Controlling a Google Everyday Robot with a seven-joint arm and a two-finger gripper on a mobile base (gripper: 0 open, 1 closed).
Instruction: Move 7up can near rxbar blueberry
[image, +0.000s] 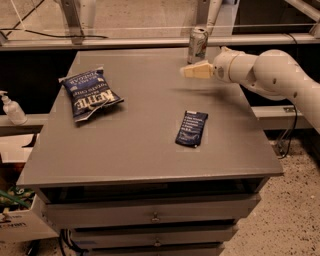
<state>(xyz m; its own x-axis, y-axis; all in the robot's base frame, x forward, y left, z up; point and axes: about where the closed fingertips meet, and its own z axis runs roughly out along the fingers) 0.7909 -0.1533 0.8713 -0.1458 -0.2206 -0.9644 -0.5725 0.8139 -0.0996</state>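
Note:
The 7up can (197, 45) stands upright at the far edge of the grey table (135, 140), right of centre. The rxbar blueberry (191, 128) lies flat on the table's right half, well in front of the can. My gripper (187, 71) reaches in from the right on a white arm (270, 72). Its pale fingers (197, 70) point left and hover above the table just in front of and below the can, apart from it. It holds nothing.
A crinkled blue chip bag (88, 94) lies on the table's left half. A white pump bottle (12, 110) stands on a ledge to the left. A metal rail (125, 42) runs behind the table. Drawers (155, 216) sit under the tabletop.

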